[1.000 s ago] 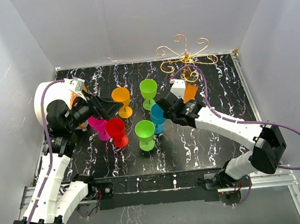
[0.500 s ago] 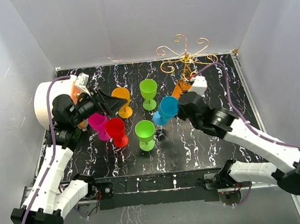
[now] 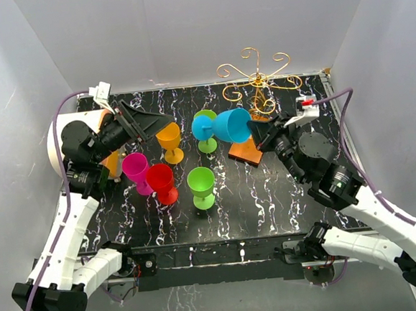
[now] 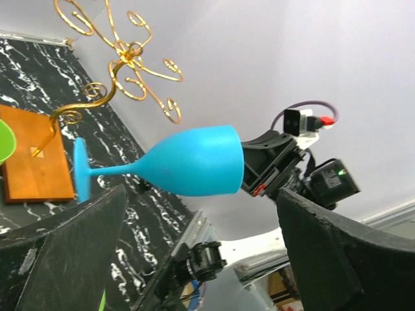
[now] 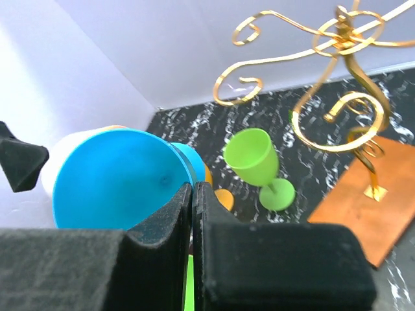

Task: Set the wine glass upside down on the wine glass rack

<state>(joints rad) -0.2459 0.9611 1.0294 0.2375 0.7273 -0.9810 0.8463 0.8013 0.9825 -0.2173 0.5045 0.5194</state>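
My right gripper [image 3: 258, 132] is shut on the rim of a blue wine glass [image 3: 224, 126] and holds it on its side in the air, foot pointing left; it also shows in the left wrist view [image 4: 188, 162] and the right wrist view [image 5: 117, 181]. The gold wire wine glass rack [image 3: 258, 78] stands at the back right on its orange-brown base [image 3: 246, 151], just behind and right of the glass; no glass hangs on it. My left gripper [image 3: 155, 125] is open and empty, raised at the left and facing the blue glass.
On the black marbled table stand an orange glass [image 3: 168, 139], two green glasses [image 3: 206, 129] [image 3: 201, 185], a red glass [image 3: 161, 182] and a magenta glass [image 3: 135, 170]. A white round object [image 3: 68, 132] sits at the far left. Grey walls enclose the table.
My right arm has lifted the blue glass off the table, tipped it onto its side and moved it back toward the rack. My left gripper has risen and turned right.
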